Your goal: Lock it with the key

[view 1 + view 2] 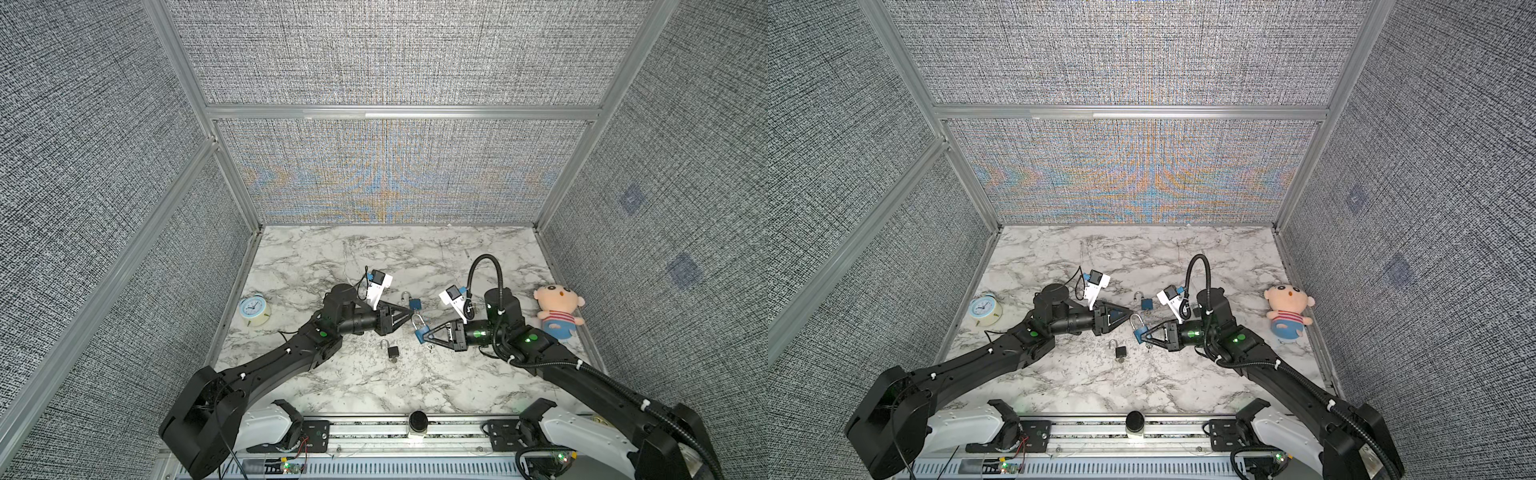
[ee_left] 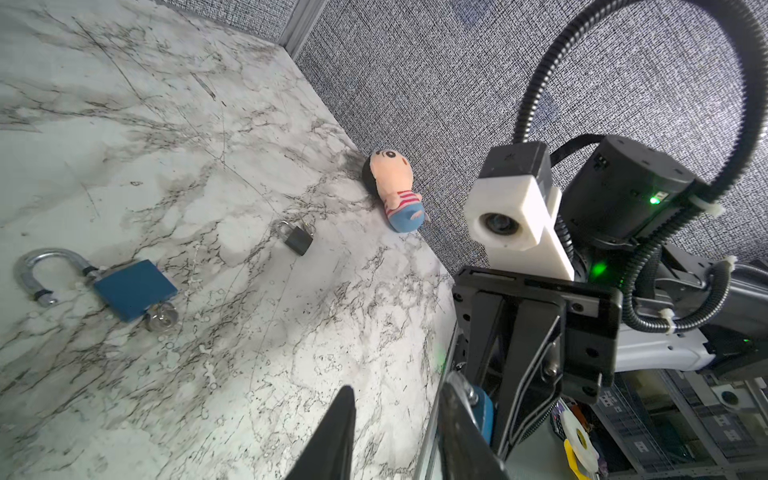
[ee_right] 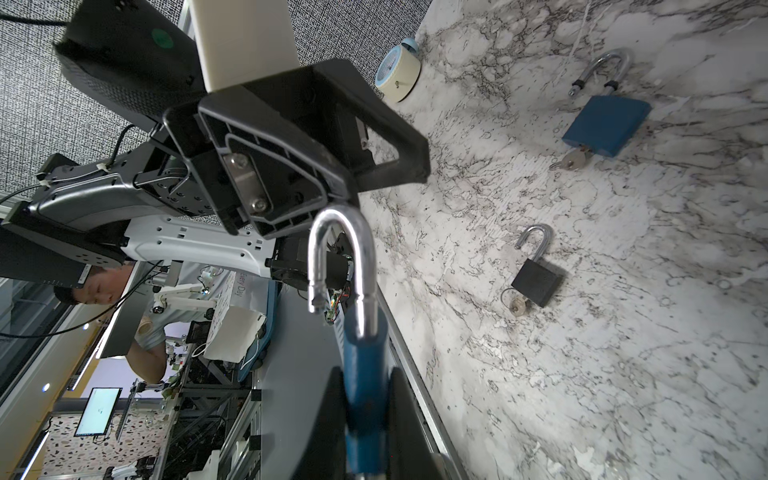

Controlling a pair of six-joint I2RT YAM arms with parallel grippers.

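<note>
My right gripper (image 3: 361, 415) is shut on the body of a blue padlock (image 3: 360, 365), held above the table in both top views (image 1: 422, 331). Its silver shackle (image 3: 340, 257) stands open, one end out of the body. A small key seems to hang under it (image 1: 431, 345). My left gripper (image 2: 395, 415) is open with nothing between its fingers. It faces that shackle from the left (image 1: 409, 318), and one finger (image 2: 461, 424) lies against the shackle's bend.
A second blue padlock (image 2: 133, 289) lies on the marble with a key (image 2: 162, 316) in it. A black padlock (image 3: 536, 278), shackle open, has a key (image 3: 517, 307) too. Clock (image 1: 254, 310) at the left wall, plush doll (image 1: 557, 311) at the right wall.
</note>
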